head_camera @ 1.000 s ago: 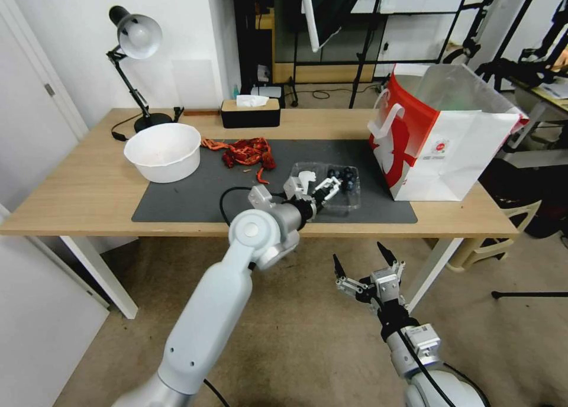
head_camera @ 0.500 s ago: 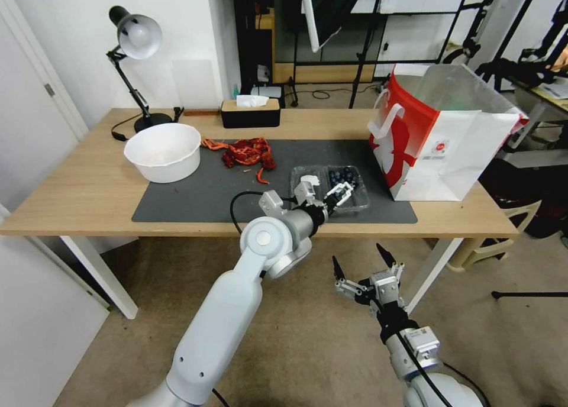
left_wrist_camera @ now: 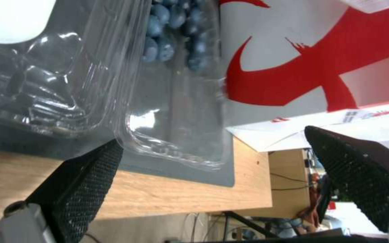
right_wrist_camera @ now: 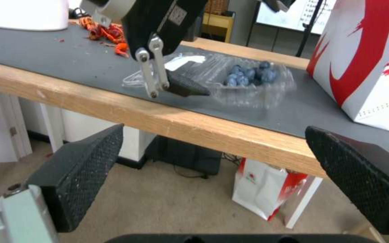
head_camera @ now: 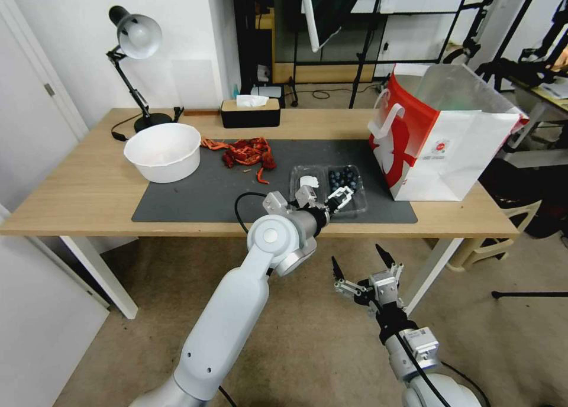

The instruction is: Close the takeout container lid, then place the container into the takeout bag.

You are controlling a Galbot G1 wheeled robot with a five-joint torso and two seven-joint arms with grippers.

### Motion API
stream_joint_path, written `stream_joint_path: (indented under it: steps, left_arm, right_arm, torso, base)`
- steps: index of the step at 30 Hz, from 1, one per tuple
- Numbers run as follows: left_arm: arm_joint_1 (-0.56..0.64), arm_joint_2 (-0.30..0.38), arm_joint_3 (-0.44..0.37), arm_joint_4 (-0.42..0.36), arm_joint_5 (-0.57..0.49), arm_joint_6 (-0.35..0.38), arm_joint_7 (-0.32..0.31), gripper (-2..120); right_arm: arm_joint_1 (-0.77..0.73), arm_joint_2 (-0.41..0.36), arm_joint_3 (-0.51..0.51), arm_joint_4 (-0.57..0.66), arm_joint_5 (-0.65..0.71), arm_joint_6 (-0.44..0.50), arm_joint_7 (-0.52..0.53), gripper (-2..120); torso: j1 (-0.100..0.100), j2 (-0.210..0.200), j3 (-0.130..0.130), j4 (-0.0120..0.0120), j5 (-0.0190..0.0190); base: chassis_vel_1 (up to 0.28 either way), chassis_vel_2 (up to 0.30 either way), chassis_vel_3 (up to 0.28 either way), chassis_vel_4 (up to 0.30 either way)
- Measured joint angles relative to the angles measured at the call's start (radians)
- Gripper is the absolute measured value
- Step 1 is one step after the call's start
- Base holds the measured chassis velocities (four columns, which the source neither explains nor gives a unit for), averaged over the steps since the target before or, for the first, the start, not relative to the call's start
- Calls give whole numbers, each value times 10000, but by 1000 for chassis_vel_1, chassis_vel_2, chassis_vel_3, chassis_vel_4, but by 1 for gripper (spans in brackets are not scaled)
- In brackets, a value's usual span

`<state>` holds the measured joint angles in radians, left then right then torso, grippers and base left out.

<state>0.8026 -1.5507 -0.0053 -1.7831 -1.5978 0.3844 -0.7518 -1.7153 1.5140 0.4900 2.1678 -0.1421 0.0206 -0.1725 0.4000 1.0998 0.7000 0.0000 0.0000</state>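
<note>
The takeout container (head_camera: 344, 182) lies open on the dark mat, blueberries in its right half. Its lid (head_camera: 307, 182), with a white sticker, lies flat to the left. My left gripper (head_camera: 331, 199) is open at the container's near edge, above the front of the mat. In the left wrist view the container (left_wrist_camera: 176, 111) sits just beyond the open left gripper (left_wrist_camera: 221, 168), one finger (left_wrist_camera: 86, 175) close to its rim. The takeout bag (head_camera: 438, 141) stands open to the right. My right gripper (head_camera: 362, 268) hangs open below the table's front edge, facing the container (right_wrist_camera: 244, 81) and bag (right_wrist_camera: 370, 67).
A white bowl (head_camera: 163, 151) sits at the left of the grey mat (head_camera: 195, 200), with a red crumpled pile (head_camera: 245, 151) beside it. A black tissue box (head_camera: 250, 112) and a desk lamp (head_camera: 135, 37) stand at the back. The bag is close to the container's right side.
My left arm has swung right and drawn its gripper back toward the container's near edge. The container has shifted slightly on the mat. The right gripper has barely moved.
</note>
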Motion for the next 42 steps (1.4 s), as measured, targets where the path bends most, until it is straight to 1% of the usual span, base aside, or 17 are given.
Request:
stream_joint_path:
  steps: [4,15,18,20,21,24,25,27,29,30,32,34,36,37,39,40,42]
  left_arm:
    - [66,41,-26,-193,-113,-1,-97,100]
    - [819,576,-179,-1914,-376,104,-619,100]
    - [1328,913,-442,-2452,-38,287,-527,100]
    - [2012,1324,-691,-2951,841,496,-89,100]
    - [2012,1324,-691,-2951,841,496,-89,100]
    - [3189,1865,-1063,-3554,2325,777,1127,100]
    - [3189,1865,-1063,-3554,2325,777,1127,100]
    - [4149,2186,-1386,-3968,3747,742,2292,100]
    - [4275,2225,-1431,-4019,3991,714,2457,100]
    - [4790,2383,-1598,-4189,5358,478,3230,100]
    - [5437,2506,-1854,-4362,6936,87,4236,100]
    - [5597,2521,-1911,-4377,7438,-71,4506,100]
    - [6270,2548,-2155,-4188,10080,-1172,5901,100]
    - [6270,2548,-2155,-4188,10080,-1172,5901,100]
    - [7077,2481,-2399,-3952,12269,-2247,6850,100]
    - [7077,2481,-2399,-3952,12269,-2247,6850,100]
    - [7640,2392,-2527,-3874,13236,-2783,6979,100]
  right_arm:
    - [23,16,-63,-23,-39,0,0,100]
    - [42,-7,-140,-30,-78,-17,-21,100]
    - [48,-23,-146,-36,-78,-17,-22,100]
    - [50,-38,-142,-36,-77,-15,-26,100]
    - [50,-38,-142,-36,-77,-15,-26,100]
    - [64,-43,-114,-36,-61,27,-30,100]
    - [64,-43,-114,-36,-61,27,-30,100]
    - [64,-51,-87,-32,-1,118,-32,100]
    - [62,-56,-82,-32,5,133,-34,100]
    - [52,-70,-49,-32,34,191,-35,100]
    - [38,-84,6,-34,113,267,-36,100]
    - [35,-89,19,-34,143,279,-36,100]
    - [2,-122,81,-30,285,308,-41,100]
    - [2,-122,81,-30,285,308,-41,100]
    - [-28,-178,130,-24,459,341,-52,100]
    - [-28,-178,130,-24,459,341,-52,100]
    - [-29,-207,170,-24,615,379,-53,100]
  torso:
    - [0,0,0,0,0]
    - [1,1,-1,-1,-1]
    - [1,1,-1,1,-2]
    - [1,1,-1,1,-4]
    - [1,1,-1,1,-4]
    - [1,2,-1,2,-4]
    - [1,2,-1,2,-4]
    - [0,3,-1,3,-3]
    - [0,3,-2,1,-3]
    - [0,3,-1,0,-2]
    - [0,3,-1,1,0]
    - [0,3,-1,1,0]
    - [0,3,-1,-1,2]
    - [0,3,-1,-1,2]
    - [0,3,-1,1,0]
    - [0,3,-1,1,0]
    - [-1,4,-1,1,0]
  base:
    - [0,0,0,0]
    - [0,0,0,0]
    - [0,0,0,0]
    - [0,0,0,0]
    - [0,0,0,0]
    - [0,0,0,0]
    - [0,0,0,0]
    - [0,0,0,0]
    - [0,0,0,0]
    - [0,0,0,0]
    - [0,0,0,0]
    - [0,0,0,0]
    - [0,0,0,0]
    - [0,0,0,0]
    - [0,0,0,0]
    - [0,0,0,0]
    - [0,0,0,0]
